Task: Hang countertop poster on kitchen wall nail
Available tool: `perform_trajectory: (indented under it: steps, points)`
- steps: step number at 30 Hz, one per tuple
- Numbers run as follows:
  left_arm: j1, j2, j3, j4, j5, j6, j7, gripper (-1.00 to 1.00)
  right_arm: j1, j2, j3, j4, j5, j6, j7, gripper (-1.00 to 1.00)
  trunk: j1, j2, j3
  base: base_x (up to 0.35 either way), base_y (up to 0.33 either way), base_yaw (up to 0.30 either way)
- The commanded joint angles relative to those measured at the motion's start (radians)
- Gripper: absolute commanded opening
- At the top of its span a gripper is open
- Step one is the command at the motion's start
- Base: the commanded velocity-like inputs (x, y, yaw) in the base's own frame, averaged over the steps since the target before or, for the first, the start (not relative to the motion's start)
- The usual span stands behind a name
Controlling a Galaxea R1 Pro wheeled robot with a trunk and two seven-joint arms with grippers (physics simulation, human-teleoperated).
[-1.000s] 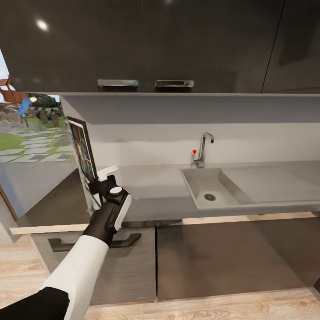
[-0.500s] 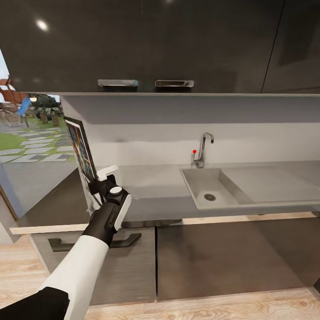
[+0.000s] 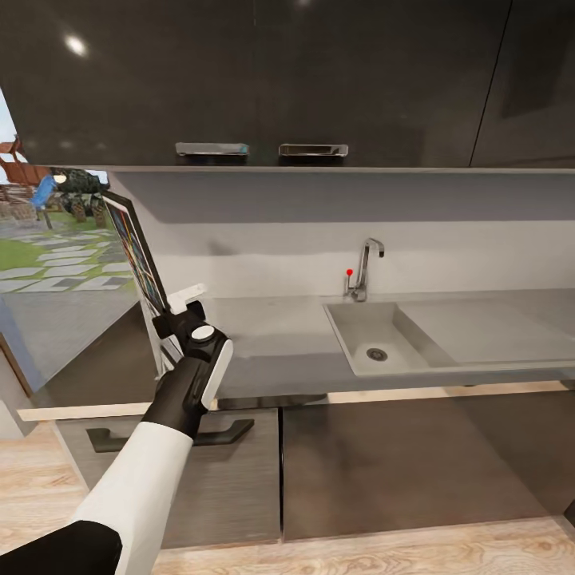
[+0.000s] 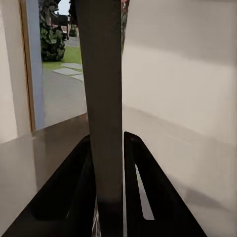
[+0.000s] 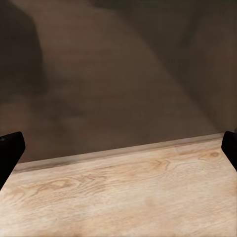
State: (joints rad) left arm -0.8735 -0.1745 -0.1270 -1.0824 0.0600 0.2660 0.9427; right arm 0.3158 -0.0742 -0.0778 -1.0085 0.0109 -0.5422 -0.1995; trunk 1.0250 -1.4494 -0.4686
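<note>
- Poster [image 3: 136,251] gripped by left gripper [image 3: 177,311] at its lower edge, above the left end of the kitchen countertop [image 3: 271,323]; tilted, top leaning toward the window [image 3: 48,231], seen nearly edge-on.
- In left wrist view, poster [image 4: 104,108] edge sandwiched between both black fingers [image 4: 143,197], pinched tight on the frame.
- Bottom of poster looks clear of the worktop, lifted; contact hidden behind gripper, so not certain.
- Pick-up judged done or nearly so; hanging not yet done.
- No wall nail made out on the backsplash [image 3: 319,247] or elsewhere; nail likely to be found first, then carry and hook.
- Sink [image 3: 375,339] and tap [image 3: 366,267] toward the right half of the worktop, well apart from poster.
- Right gripper [image 5: 118,148] fingers spread wide at frame sides, holding nothing, pointed at wooden floor [image 5: 123,187] by dark cabinet base [image 5: 113,74].
</note>
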Motion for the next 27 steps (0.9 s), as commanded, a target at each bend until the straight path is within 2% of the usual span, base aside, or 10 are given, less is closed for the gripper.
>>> perform_trajectory:
  steps: [1,8,27]
  points:
    - [-0.001,0.0,-0.002,-0.001,0.003,0.007,0.007,-1.0,0.0,0.0,0.001,-0.001,0.001,-0.001,-0.005,1.0,0.0,-0.001,-0.001,-0.008,0.0,0.0]
    - [-0.001,0.0,-0.002,0.003,0.003,0.007,0.007,-1.0,0.0,0.0,0.001,-0.001,0.001,-0.001,-0.005,1.0,0.0,-0.001,-0.001,-0.188,0.0,0.0]
    - [-0.001,0.0,-0.004,0.021,0.003,0.007,0.004,-1.0,0.0,0.001,0.001,-0.001,0.001,-0.001,-0.006,1.0,0.0,-0.001,-0.001,-0.333,0.0,0.0]
